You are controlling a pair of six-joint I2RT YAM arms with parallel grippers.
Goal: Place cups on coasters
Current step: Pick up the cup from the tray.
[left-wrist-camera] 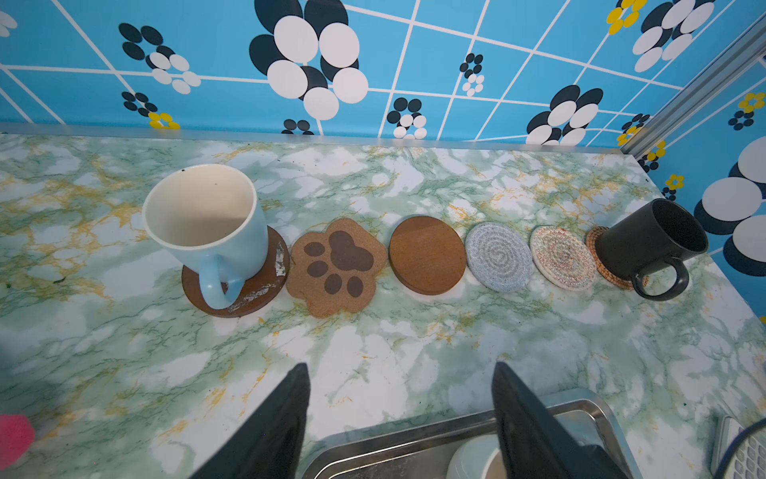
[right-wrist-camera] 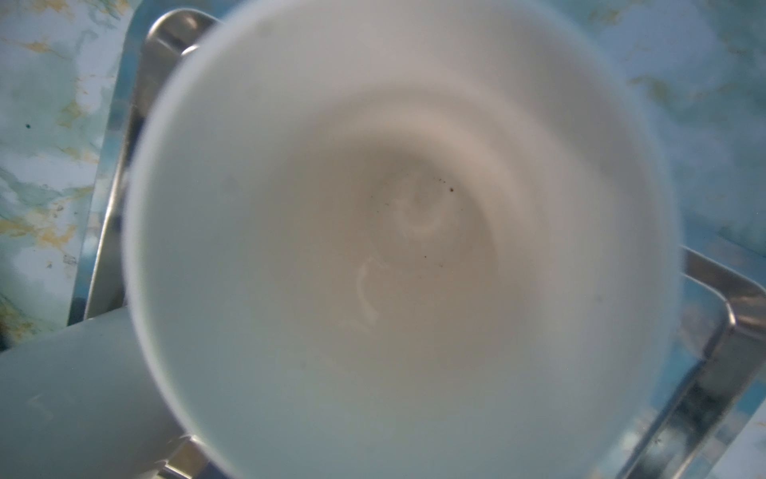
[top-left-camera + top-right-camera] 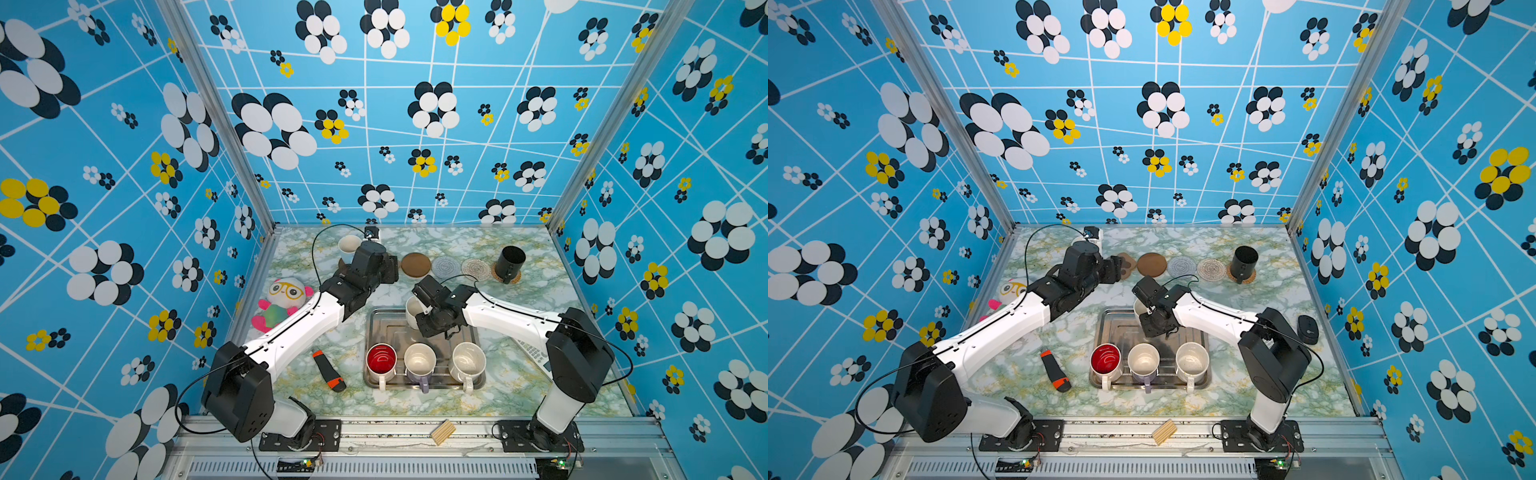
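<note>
Smooth round cream mug (image 2: 402,249), perhaps glazed, over shiny steel tray (image 2: 713,373).

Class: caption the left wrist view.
Light blue mug and black mug stand on the row's end coasters; four coasters between lie bare.

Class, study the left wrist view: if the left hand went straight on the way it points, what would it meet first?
Probably the bare green-marbled tabletop, just short of the empty round dark brown coaster; depth is unclear.
</note>
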